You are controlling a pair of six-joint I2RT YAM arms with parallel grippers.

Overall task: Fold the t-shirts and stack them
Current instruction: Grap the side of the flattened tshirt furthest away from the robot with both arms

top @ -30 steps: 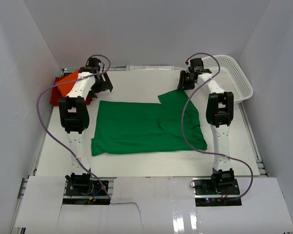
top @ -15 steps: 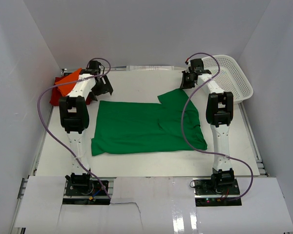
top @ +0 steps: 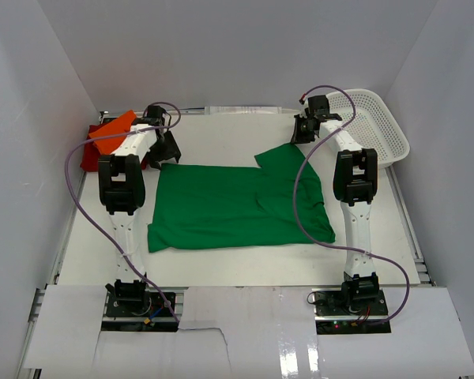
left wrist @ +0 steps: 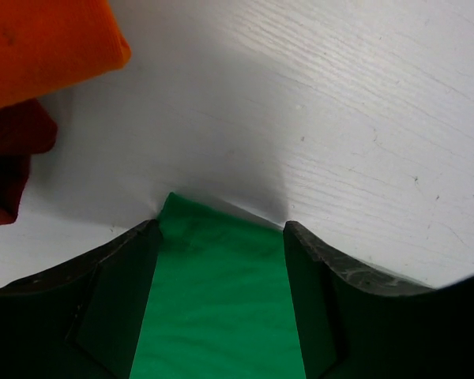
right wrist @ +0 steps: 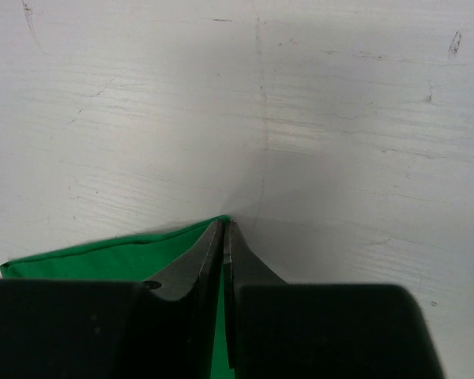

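Note:
The green t-shirt lies spread flat in the middle of the table. My left gripper is open over its far left corner, and that corner lies between the two fingers. My right gripper is shut on the shirt's far right corner, the cloth pinched between its fingers. The folded orange t-shirt lies on the dark red t-shirt at the far left; both show in the left wrist view, the orange above the red.
A white mesh basket stands at the far right corner, beside the right arm. White walls close in the table on three sides. The right arm's cable loops over the shirt's edges.
My left gripper has moved down and nearer, from beside the orange shirt onto the green shirt's far left corner. The right gripper has stayed put.

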